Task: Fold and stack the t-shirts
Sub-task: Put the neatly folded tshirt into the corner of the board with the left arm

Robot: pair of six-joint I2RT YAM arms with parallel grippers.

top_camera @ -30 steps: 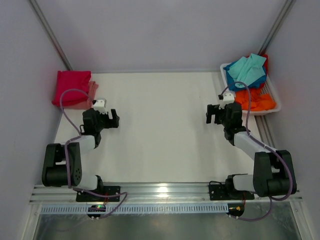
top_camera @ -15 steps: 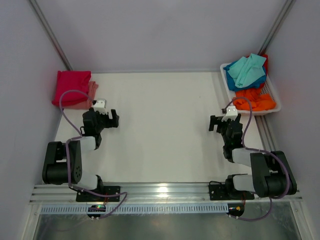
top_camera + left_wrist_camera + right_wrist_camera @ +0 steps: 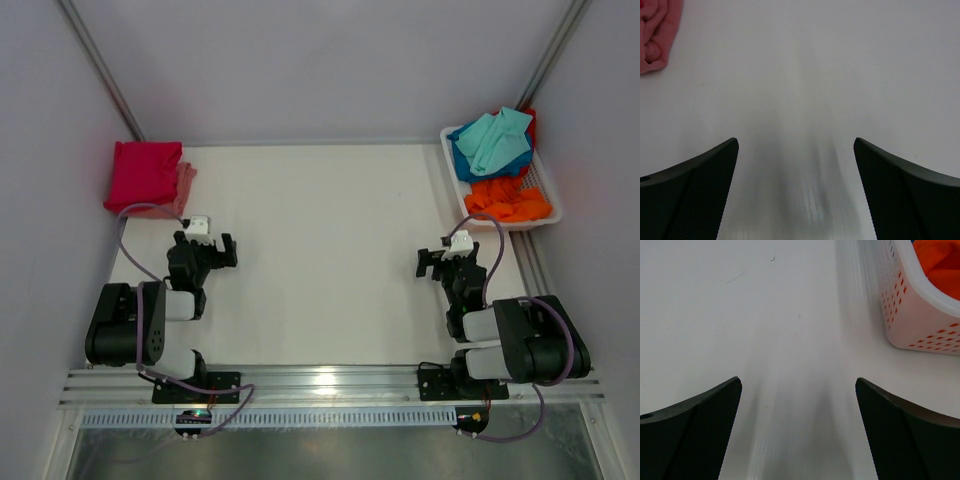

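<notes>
left gripper [image 3: 204, 248] and right gripper [image 3: 455, 262] both spread wide, holding nothing, low over table [image 3: 320, 230]; folded crimson t-shirt [image 3: 143, 174] on pink t-shirt [image 3: 186, 178] far left, teal t-shirt [image 3: 495, 140], blue t-shirt [image 3: 464, 160], orange t-shirt [image 3: 510, 198] heaped in white basket [image 3: 910, 320] far right.

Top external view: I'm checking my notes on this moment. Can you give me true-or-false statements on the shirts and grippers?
1. The crimson t-shirt lies folded at the far left of the table. True.
2. The white basket is empty. False: it holds the teal t-shirt, the orange t-shirt and others.
3. The left gripper holds a shirt. False: it is open and empty.
4. The right gripper is open over bare table. True.
</notes>
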